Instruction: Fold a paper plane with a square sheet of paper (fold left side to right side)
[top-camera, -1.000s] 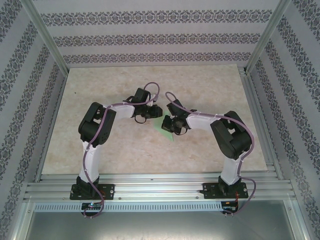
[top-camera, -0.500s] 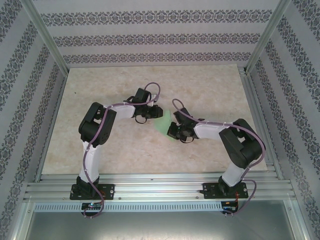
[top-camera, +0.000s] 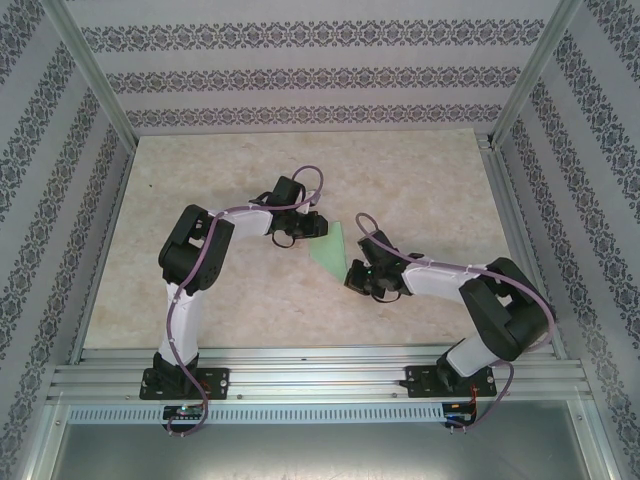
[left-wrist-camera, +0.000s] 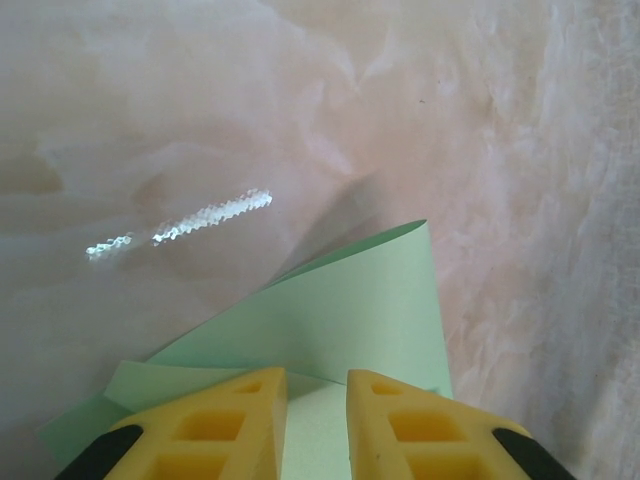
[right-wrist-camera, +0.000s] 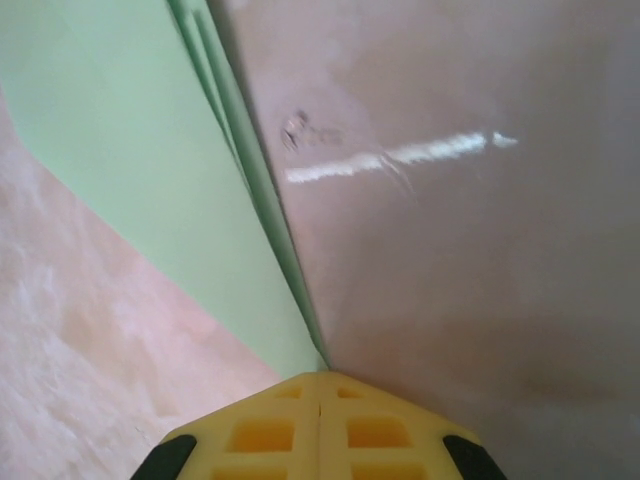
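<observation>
The pale green paper plane (top-camera: 330, 252) lies near the middle of the marbled table (top-camera: 200, 180), between the two arms. It is a partly folded, pointed shape that runs from the far left down to the near right.

The left gripper (top-camera: 316, 227) sits at the far left end of the paper. In its wrist view the left gripper (left-wrist-camera: 317, 378) has its yellow fingers (left-wrist-camera: 235, 420) parted by a narrow gap, with green paper visible in that gap and beneath them. I can't tell whether they press on it. Just ahead of the fingers, one layer of the paper plane (left-wrist-camera: 350, 310) curls up off the table (left-wrist-camera: 200, 100) and throws a soft shadow behind it.

The right gripper (top-camera: 353, 272) is at the near right tip of the paper. Seen from its wrist, the right gripper (right-wrist-camera: 320, 380) is clenched, its two yellow fingers (right-wrist-camera: 260, 430) meeting along a thin seam. The narrow end of the paper plane (right-wrist-camera: 120, 150) runs straight into that seam, but it is not pinched there. Several stacked folded edges show along the paper's right side, and the wide flat part spreads away to the left.
</observation>
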